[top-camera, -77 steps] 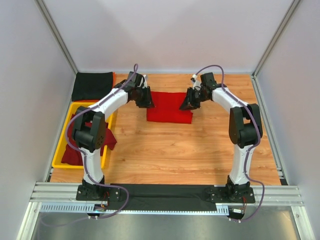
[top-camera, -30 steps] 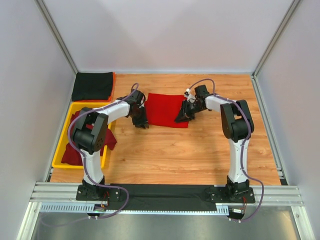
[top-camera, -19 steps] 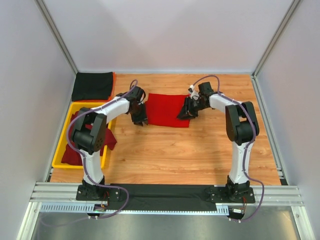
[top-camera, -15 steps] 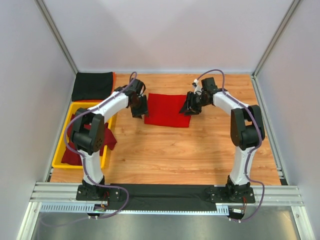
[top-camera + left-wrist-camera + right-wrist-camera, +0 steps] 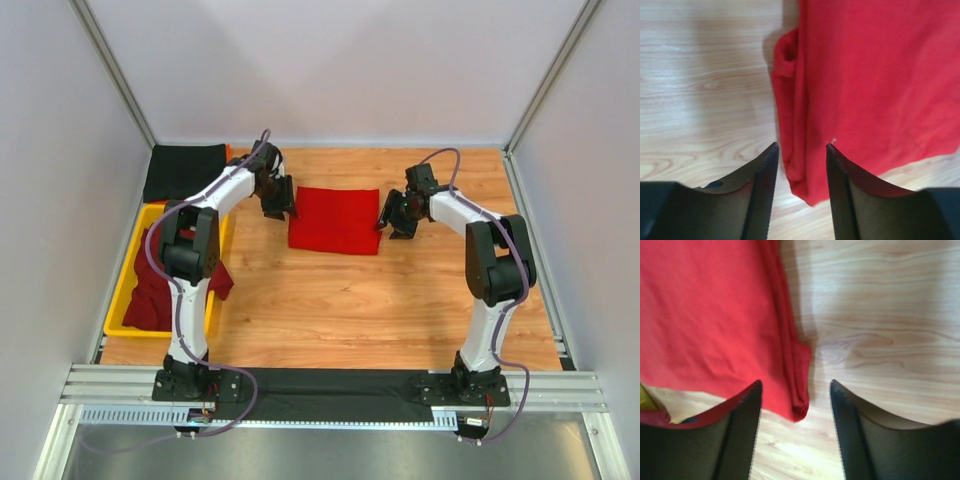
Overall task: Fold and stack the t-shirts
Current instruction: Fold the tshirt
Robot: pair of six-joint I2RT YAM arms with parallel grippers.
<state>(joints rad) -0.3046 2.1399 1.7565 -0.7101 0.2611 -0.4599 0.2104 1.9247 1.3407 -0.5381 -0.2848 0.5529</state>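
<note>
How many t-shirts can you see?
3: folded bright red cloth t-shirt mid-table, folded black t-shirt far left, dark maroon t-shirt heaped in the yellow plastic tray; more may hide there.

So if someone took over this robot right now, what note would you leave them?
Left tool: open, empty, over the red shirt's left edge.
Right tool: open, empty, over its right edge.
Black shirt: folded, far left corner.
Maroon shirts: crumpled in the yellow tray, cloth spilling over its rim.
Done: red shirt lies folded mid-table.
Left: probably stack red with black, then fold and stack the maroon ones.
</note>
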